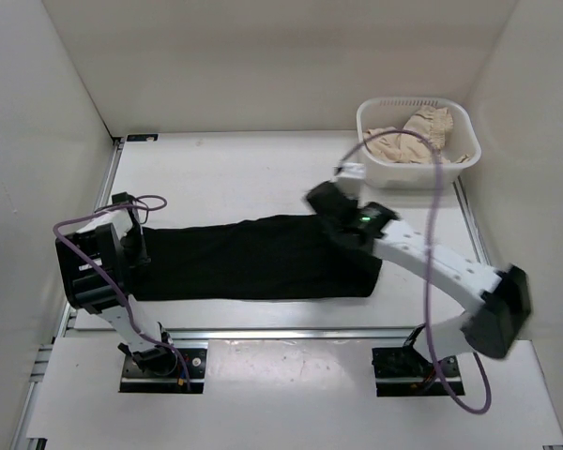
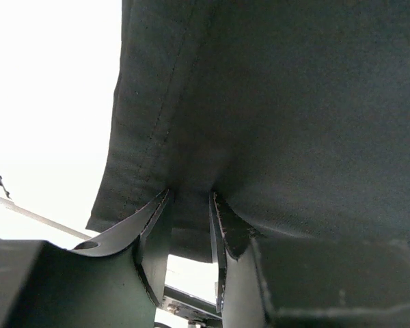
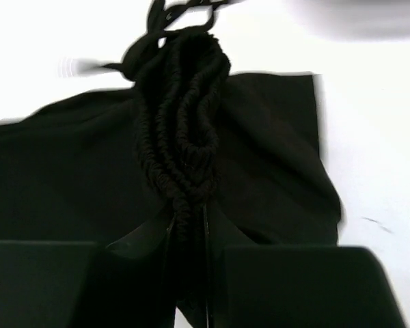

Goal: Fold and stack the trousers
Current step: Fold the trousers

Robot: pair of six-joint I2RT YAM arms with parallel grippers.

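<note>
The black trousers lie lengthwise across the white table, folded into a long band. My left gripper is part open over the left end, the leg hems; the left wrist view shows the black fabric lying under my parted fingers. My right gripper is shut on the right end; the right wrist view shows the gathered elastic waistband bunched between its jaws and lifted well off the table.
A white plastic basket stands at the back right and holds a beige frilly-edged cloth. White walls close in the table on three sides. Purple cables loop off both arms.
</note>
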